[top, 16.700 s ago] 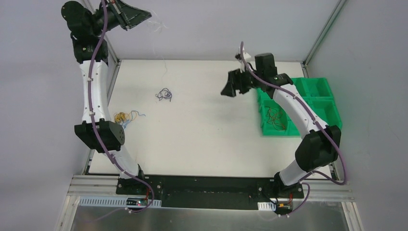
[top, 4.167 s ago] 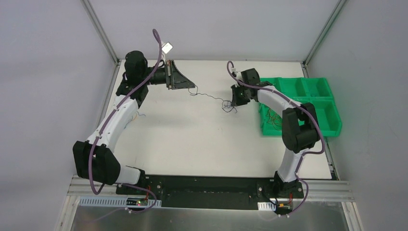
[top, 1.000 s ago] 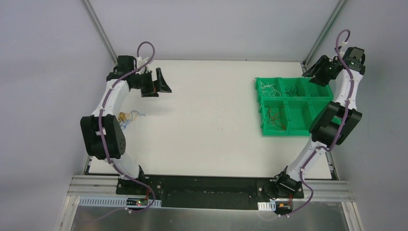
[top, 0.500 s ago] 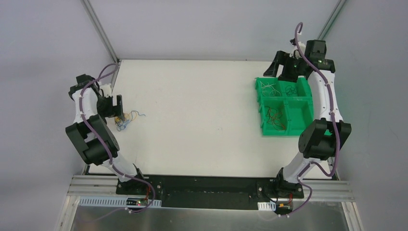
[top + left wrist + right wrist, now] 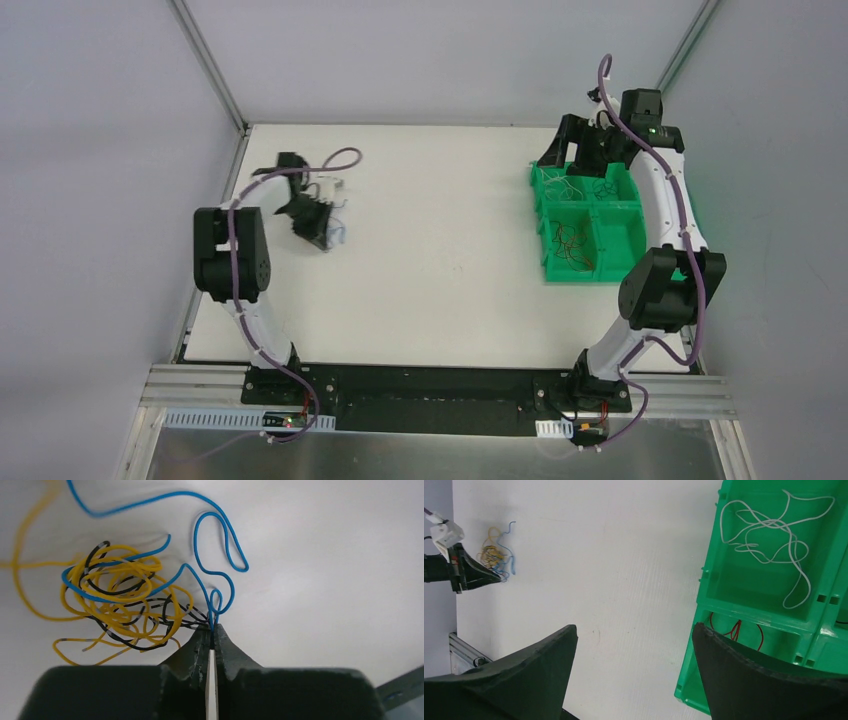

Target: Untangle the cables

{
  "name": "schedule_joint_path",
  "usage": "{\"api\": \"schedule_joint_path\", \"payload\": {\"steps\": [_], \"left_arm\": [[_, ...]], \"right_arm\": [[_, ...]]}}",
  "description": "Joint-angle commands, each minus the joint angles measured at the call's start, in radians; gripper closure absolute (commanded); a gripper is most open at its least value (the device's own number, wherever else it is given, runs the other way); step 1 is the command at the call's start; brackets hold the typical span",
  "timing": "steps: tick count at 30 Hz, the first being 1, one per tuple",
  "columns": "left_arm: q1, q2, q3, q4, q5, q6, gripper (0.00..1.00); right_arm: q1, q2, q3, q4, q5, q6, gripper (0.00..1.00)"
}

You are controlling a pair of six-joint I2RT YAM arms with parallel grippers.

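**Top view:** One green plastic bin (image 5: 546, 262), glossy and divided into square compartments, sits on the matte white table (image 5: 440, 290). The right gripper (image 5: 575, 153) hovers over the bin's far edge. The left gripper (image 5: 322, 238) is low on the table, well left of the bin, and hides the cable tangle there.

**Left wrist view:** The left gripper (image 5: 212, 632) has its two dark wedge-shaped fingers nearly together, pinching one thin blue cable (image 5: 215, 514) at the tips. The blue cable loops away and runs through a scribbly tangle of yellow cables (image 5: 120, 575) and black cables (image 5: 131, 642); I cannot count the strands.

**Right wrist view:** The right gripper (image 5: 633, 630) is spread wide and empty. One curly white cable (image 5: 769, 525) lies in a bin compartment, and a red cable (image 5: 736, 628) lies in the next one.
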Motion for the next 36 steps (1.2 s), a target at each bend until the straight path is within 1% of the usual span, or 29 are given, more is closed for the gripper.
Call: {"api": "schedule_joint_path", "payload": {"steps": [1,3,4,6,7,8,9,10,11,13,15,17,20,23,26,28,30,33,36], "left_arm": [[-0.348,-0.011,-0.021,-0.014,0.235,-0.064,1.0],[-0.498,-0.02,-0.003,-0.016,0.262,-0.07,1.0],[-0.543,-0.026,0.006,-0.018,0.287,-0.074,1.0],[-0.57,-0.043,0.032,-0.02,0.347,-0.111,1.0],[-0.564,-0.048,0.052,-0.021,0.354,-0.141,0.88],[-0.548,-0.05,0.071,-0.032,0.372,-0.159,0.68],[-0.524,-0.054,0.088,-0.04,0.4,-0.171,0.51],[-0.499,-0.058,0.101,-0.042,0.418,-0.184,0.41],[-0.479,-0.061,0.113,-0.042,0.431,-0.192,0.38],[-0.452,-0.057,0.136,-0.042,0.441,-0.2,0.37],[-0.444,-0.049,0.151,-0.042,0.459,-0.211,0.38],[-0.446,-0.043,0.149,-0.039,0.504,-0.229,0.39],[-0.447,-0.035,0.114,-0.002,0.575,-0.3,0.38],[-0.43,-0.054,0.044,0.076,0.616,-0.383,0.37],[-0.393,-0.092,-0.027,0.158,0.627,-0.459,0.33],[-0.358,-0.116,-0.062,0.208,0.621,-0.515,0.32],[-0.308,-0.13,-0.098,0.268,0.612,-0.592,0.3],[-0.219,-0.138,-0.131,0.348,0.608,-0.698,0.3],[-0.175,-0.16,-0.149,0.38,0.596,-0.739,0.3]], "right_arm": [[0.004,-0.055,-0.015,-0.016,-0.04,-0.02,0.12],[0.007,-0.055,-0.013,-0.02,-0.047,-0.02,0.13],[0.009,-0.053,-0.013,-0.025,-0.051,-0.019,0.13],[0.013,-0.054,-0.016,-0.037,-0.063,-0.023,0.13],[0.017,-0.054,-0.021,-0.044,-0.071,-0.024,0.14],[0.022,-0.055,-0.028,-0.05,-0.088,-0.029,0.14],[0.031,-0.055,-0.04,-0.059,-0.099,-0.033,0.14],[0.04,-0.055,-0.053,-0.068,-0.111,-0.037,0.15],[0.052,-0.055,-0.071,-0.076,-0.124,-0.045,0.17],[0.085,-0.054,-0.112,-0.093,-0.144,-0.061,0.19],[0.128,-0.049,-0.166,-0.126,-0.163,-0.1,0.23],[0.172,-0.041,-0.214,-0.165,-0.172,-0.15,0.26],[0.235,-0.02,-0.268,-0.252,-0.193,-0.242,0.35],[0.291,-0.007,-0.329,-0.327,-0.179,-0.341,0.35],[0.369,0.003,-0.358,-0.38,-0.137,-0.456,0.29],[0.42,-0.004,-0.39,-0.36,-0.098,-0.509,0.23],[0.467,-0.014,-0.436,-0.293,-0.054,-0.525,0.2],[0.535,0.015,-0.489,-0.2,0.02,-0.534,0.19],[0.596,0.061,-0.509,-0.101,0.09,-0.528,0.22]]}}
